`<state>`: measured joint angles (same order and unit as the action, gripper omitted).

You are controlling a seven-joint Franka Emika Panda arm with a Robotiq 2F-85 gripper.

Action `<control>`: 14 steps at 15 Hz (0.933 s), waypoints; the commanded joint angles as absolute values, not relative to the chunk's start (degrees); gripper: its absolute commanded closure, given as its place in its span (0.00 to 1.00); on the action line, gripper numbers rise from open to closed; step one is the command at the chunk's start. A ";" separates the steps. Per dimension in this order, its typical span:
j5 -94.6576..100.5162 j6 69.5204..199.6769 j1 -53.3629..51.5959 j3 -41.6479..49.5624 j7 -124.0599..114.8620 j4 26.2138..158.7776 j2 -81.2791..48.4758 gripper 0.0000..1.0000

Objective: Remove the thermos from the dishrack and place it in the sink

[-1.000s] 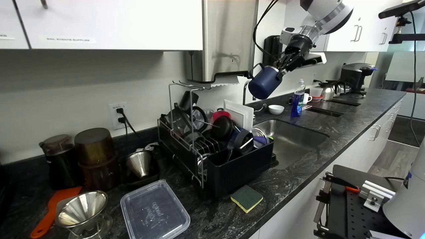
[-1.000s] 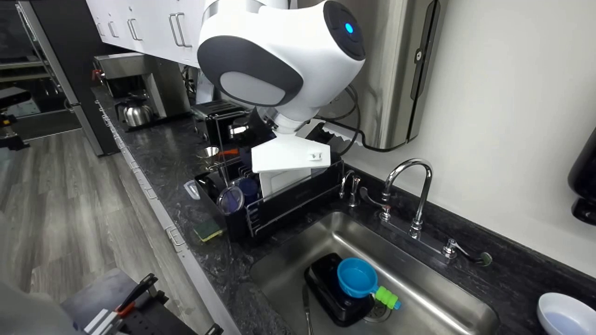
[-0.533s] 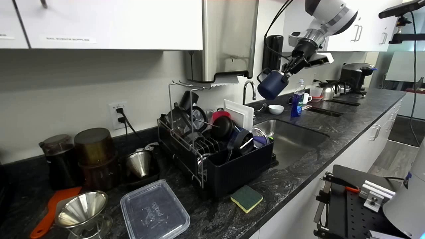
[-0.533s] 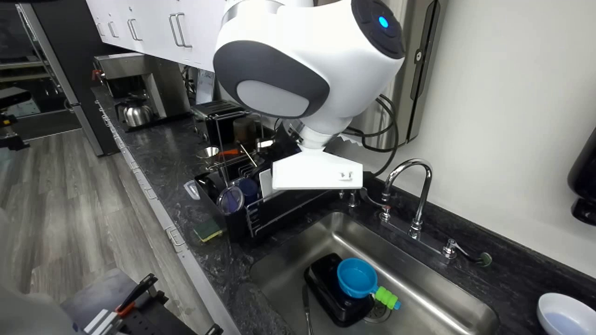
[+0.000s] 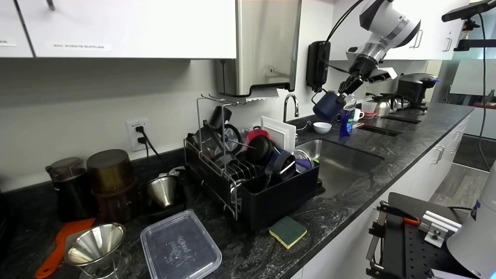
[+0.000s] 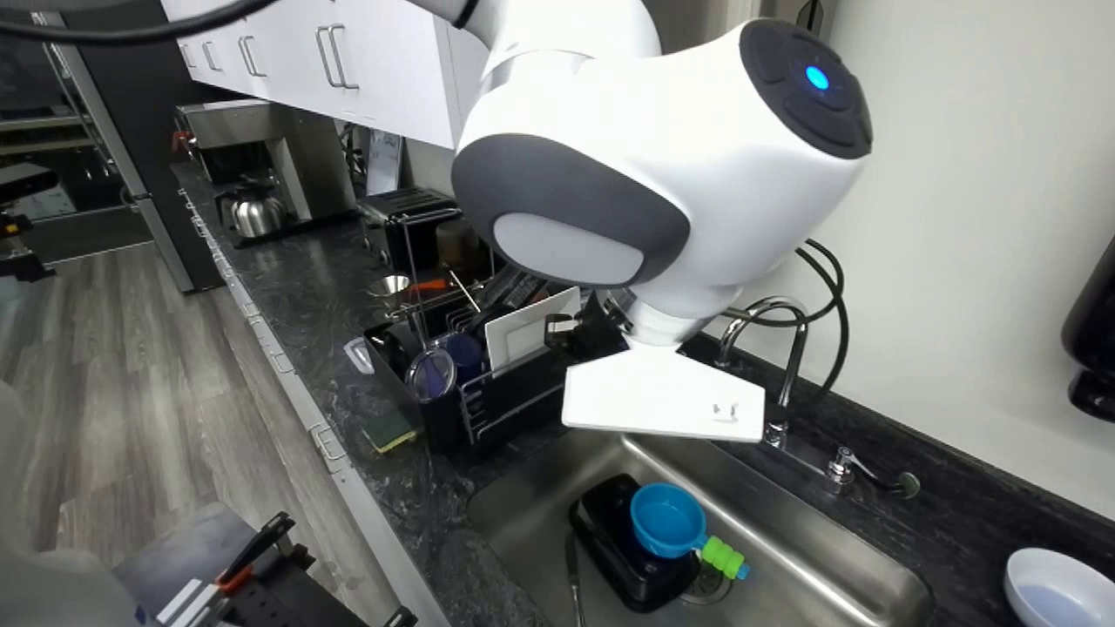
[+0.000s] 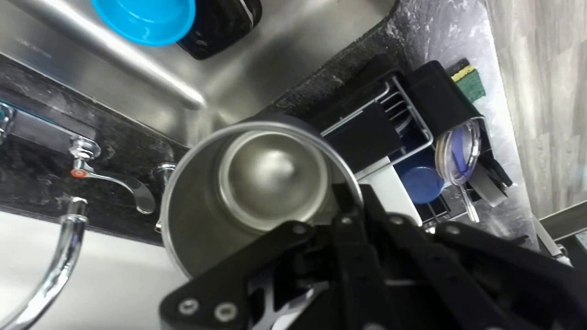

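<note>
grasping navy-blue cylindrical metal-lined mug, upper right in an exterior view | end effector pinching its wall | likely light, stiff, slick: best held there

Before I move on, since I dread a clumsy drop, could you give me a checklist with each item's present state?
1. Grip on the thermos: ok; the hand pinches its wall at the rim.
2. Clear of the dishrack: ok; the two are apart.
3. Nothing inside to spill: ok; the wrist view shows no contents.
4. Upright: not ok; it hangs tilted.
5. Room in the sink: ok; a blue bowl and black container take up part, with bare basin beside them.
6. Path past the faucet: cannot tell; depth is unclear.
</note>
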<state>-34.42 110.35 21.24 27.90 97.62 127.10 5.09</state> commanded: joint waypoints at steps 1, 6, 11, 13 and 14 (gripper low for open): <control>-34.04 112.90 22.90 27.99 95.26 124.84 2.17 0.98; -34.29 117.25 25.33 28.76 93.18 122.74 -2.06 0.98; -34.72 119.07 27.69 28.64 91.18 120.56 -5.23 0.98; -35.37 118.76 28.19 28.33 90.47 120.22 -5.39 0.98; -34.42 118.79 28.23 28.25 91.22 121.22 -4.76 0.93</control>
<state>-34.62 118.84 27.02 29.50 91.35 121.28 -4.84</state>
